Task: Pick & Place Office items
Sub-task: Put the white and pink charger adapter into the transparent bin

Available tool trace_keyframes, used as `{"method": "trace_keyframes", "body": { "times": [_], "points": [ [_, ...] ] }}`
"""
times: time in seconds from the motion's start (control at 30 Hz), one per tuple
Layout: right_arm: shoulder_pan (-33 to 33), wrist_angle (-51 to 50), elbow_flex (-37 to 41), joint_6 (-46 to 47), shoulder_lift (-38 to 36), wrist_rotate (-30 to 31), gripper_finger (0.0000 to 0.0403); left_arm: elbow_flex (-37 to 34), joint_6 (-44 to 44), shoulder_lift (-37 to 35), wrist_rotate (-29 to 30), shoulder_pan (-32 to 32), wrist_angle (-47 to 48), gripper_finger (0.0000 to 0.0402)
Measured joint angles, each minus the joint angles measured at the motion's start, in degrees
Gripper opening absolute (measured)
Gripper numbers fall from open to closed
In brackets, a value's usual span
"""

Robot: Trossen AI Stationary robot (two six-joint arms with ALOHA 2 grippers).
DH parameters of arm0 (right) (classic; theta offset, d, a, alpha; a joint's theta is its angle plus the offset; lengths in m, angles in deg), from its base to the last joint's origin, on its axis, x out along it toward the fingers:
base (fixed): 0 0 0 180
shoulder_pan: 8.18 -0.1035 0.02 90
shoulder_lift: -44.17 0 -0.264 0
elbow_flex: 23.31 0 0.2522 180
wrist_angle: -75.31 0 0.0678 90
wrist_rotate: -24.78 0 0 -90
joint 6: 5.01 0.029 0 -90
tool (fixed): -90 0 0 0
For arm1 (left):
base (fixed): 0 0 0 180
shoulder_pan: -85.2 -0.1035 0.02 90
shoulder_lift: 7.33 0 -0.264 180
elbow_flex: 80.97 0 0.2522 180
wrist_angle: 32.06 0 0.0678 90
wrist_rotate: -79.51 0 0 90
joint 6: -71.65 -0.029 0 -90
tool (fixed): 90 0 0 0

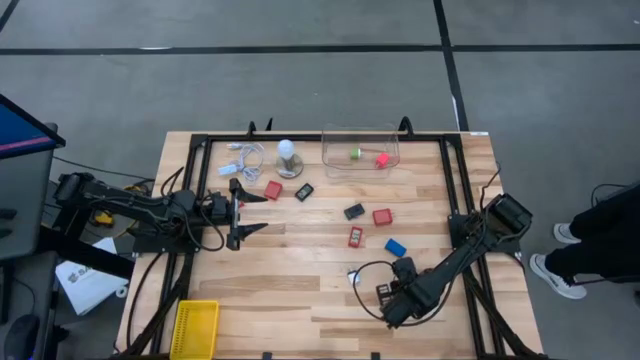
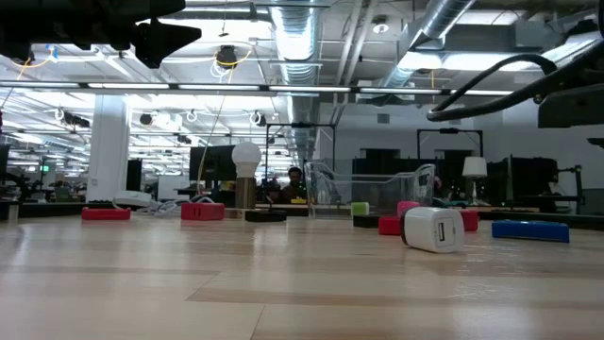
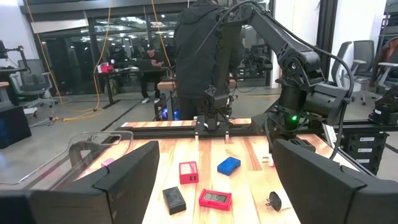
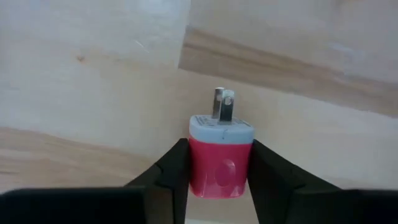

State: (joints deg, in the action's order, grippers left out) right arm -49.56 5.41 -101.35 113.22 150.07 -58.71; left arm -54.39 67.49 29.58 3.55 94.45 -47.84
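Observation:
The office items are small blocks spread over the middle of the table: red ones [image 1: 273,189] [image 1: 383,216] [image 1: 355,236], black ones [image 1: 304,191] [image 1: 354,211], a blue one [image 1: 396,246] and a white adapter [image 2: 434,229] lying on its side. A green block [image 1: 356,153] and a pink one [image 1: 382,159] lie in the clear bin [image 1: 360,133]. My right gripper [image 1: 388,304] is near the table's near edge, shut on a red plug adapter [image 4: 221,165]. My left gripper [image 1: 250,213] hovers open at the table's left side, facing the blocks. My right gripper pinches the red plug adapter by its two opposite red sides [image 4: 198,163], one finger on each. The grey face with the two metal prongs [image 4: 222,104] points toward the top of my right wrist view. The fingers slant down at the table, and the adapter looks lifted clear.
A white bulb on a round base [image 1: 288,158] and a white coiled cable [image 1: 245,155] sit at the far left. A yellow bin [image 1: 195,328] stands at the near left corner. A black rail frame [image 1: 300,139] borders the table. A person [image 1: 600,235] stands beyond the right edge.

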Motion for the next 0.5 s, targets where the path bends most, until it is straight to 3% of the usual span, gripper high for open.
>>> {"method": "trace_keyframes", "body": {
  "times": [0.27, 0.5],
  "points": [
    [1.39, -0.85, 0.0, -2.84, -0.68, 6.04, 0.0117, 0.0, -0.94, -2.8, -0.02, 0.0, 4.18, 0.031],
    [6.71, -2.71, -0.02, -11.97, -6.69, 17.12, 0.0117, 3.84, 0.11, -8.87, 0.0, 0.0, 21.54, 0.031]
  ]
}}
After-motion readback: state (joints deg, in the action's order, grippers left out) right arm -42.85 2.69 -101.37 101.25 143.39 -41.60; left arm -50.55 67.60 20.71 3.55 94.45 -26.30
